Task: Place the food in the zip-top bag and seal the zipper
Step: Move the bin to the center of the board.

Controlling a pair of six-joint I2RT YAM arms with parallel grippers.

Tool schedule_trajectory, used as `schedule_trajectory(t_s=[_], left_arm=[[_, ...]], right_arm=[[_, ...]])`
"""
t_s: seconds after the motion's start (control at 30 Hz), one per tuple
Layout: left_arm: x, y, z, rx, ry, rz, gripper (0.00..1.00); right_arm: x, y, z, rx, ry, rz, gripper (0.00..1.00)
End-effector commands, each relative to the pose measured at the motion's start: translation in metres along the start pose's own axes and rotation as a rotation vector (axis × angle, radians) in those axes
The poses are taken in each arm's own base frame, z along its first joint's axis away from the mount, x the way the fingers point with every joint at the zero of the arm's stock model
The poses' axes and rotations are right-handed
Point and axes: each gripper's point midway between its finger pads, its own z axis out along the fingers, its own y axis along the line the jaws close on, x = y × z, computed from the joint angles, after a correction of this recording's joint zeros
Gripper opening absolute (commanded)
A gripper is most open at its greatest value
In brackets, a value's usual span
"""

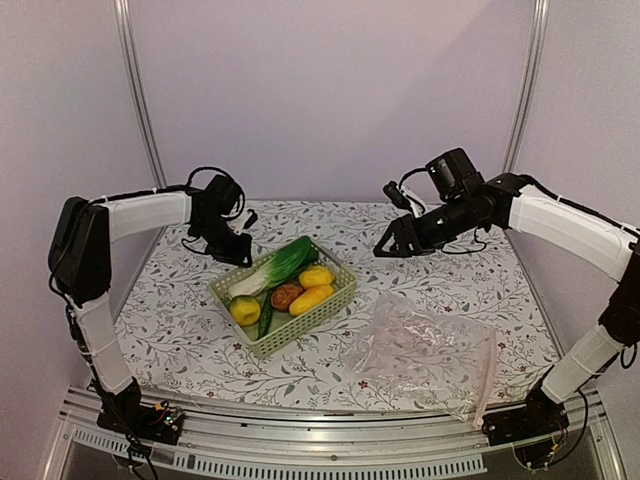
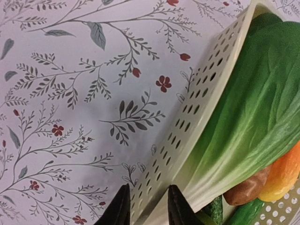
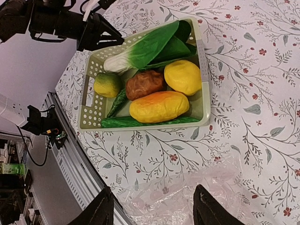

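Note:
The food lies in a pale green basket (image 1: 340, 297): a leafy green (image 1: 280, 265), two lemons (image 1: 317, 277), an orange-yellow oblong piece (image 1: 311, 298), a reddish-brown round one (image 1: 286, 295) and a cucumber (image 1: 265, 318). The clear zip-top bag (image 1: 425, 355) lies flat and empty on the cloth to the basket's right, with its pinkish zipper (image 1: 487, 385) along its right edge. My left gripper (image 2: 147, 213) is open, and its fingers straddle the basket's far-left wall (image 2: 197, 117). My right gripper (image 3: 154, 211) is wide open and empty, hovering above the bag (image 3: 187, 199) and the basket (image 3: 202, 93).
The flowered tablecloth (image 1: 180, 320) covers the table. A metal rail (image 1: 300, 440) runs along the near edge. Upright frame posts (image 1: 140, 90) stand at the back corners.

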Motion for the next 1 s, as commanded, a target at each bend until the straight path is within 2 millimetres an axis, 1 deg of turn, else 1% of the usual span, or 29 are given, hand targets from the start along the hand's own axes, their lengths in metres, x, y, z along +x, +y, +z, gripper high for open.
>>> schedule_trajectory(t_s=[0.0, 0.07, 0.1, 0.17, 0.2, 0.23, 0.3, 0.33, 0.37, 0.43, 0.53, 0.67, 0.73, 0.77, 0.8, 0.83, 0.97], left_arm=[[-0.008, -0.002, 0.009, 0.025, 0.002, -0.028, 0.21], [-0.007, 0.000, 0.007, 0.016, -0.003, -0.059, 0.13], [-0.004, 0.002, 0.006, 0.003, -0.001, -0.075, 0.10], [0.003, 0.007, 0.003, -0.019, 0.002, -0.107, 0.06], [0.008, 0.008, 0.001, -0.028, 0.004, -0.121, 0.04], [0.013, 0.010, -0.002, -0.039, 0.004, -0.141, 0.02], [0.024, 0.013, -0.008, -0.050, 0.004, -0.184, 0.00], [0.034, 0.012, -0.008, -0.040, 0.009, -0.203, 0.00], [0.039, 0.008, -0.010, -0.021, 0.006, -0.211, 0.00], [0.046, 0.005, -0.014, 0.003, -0.006, -0.220, 0.00], [0.051, 0.003, -0.019, 0.017, -0.022, -0.211, 0.00], [0.053, -0.001, -0.024, 0.039, -0.031, -0.210, 0.00], [0.053, -0.009, -0.026, 0.073, -0.032, -0.223, 0.00], [0.054, -0.012, -0.026, 0.083, -0.032, -0.224, 0.00], [0.054, -0.014, -0.025, 0.086, -0.031, -0.224, 0.02], [0.055, -0.015, -0.025, 0.086, -0.029, -0.226, 0.07], [0.057, -0.015, -0.025, 0.075, -0.022, -0.249, 0.39]], right_arm=[[0.028, -0.014, -0.015, 0.091, 0.037, 0.100, 0.56], [0.044, -0.019, -0.019, 0.117, 0.053, 0.141, 0.56], [0.051, -0.023, -0.026, 0.146, 0.046, 0.159, 0.55], [0.067, -0.041, -0.036, 0.220, 0.044, 0.227, 0.55], [0.077, -0.048, -0.044, 0.248, 0.035, 0.284, 0.54], [0.088, -0.061, -0.049, 0.295, 0.035, 0.347, 0.54], [0.113, -0.079, -0.059, 0.352, 0.029, 0.478, 0.53], [0.121, -0.083, -0.067, 0.361, 0.005, 0.517, 0.52], [0.132, -0.087, -0.070, 0.376, 0.001, 0.566, 0.52], [0.151, -0.090, -0.081, 0.399, -0.020, 0.651, 0.52], [0.178, -0.091, -0.082, 0.412, 0.003, 0.765, 0.52], [0.201, -0.096, -0.093, 0.476, 0.002, 0.841, 0.55], [0.216, -0.098, -0.093, 0.491, 0.019, 0.883, 0.57], [0.228, -0.100, -0.091, 0.501, 0.041, 0.916, 0.58], [0.232, -0.098, -0.090, 0.488, 0.039, 0.931, 0.59], [0.236, -0.096, -0.088, 0.468, 0.037, 0.945, 0.60], [0.235, -0.096, -0.093, 0.475, 0.011, 0.982, 0.64]])
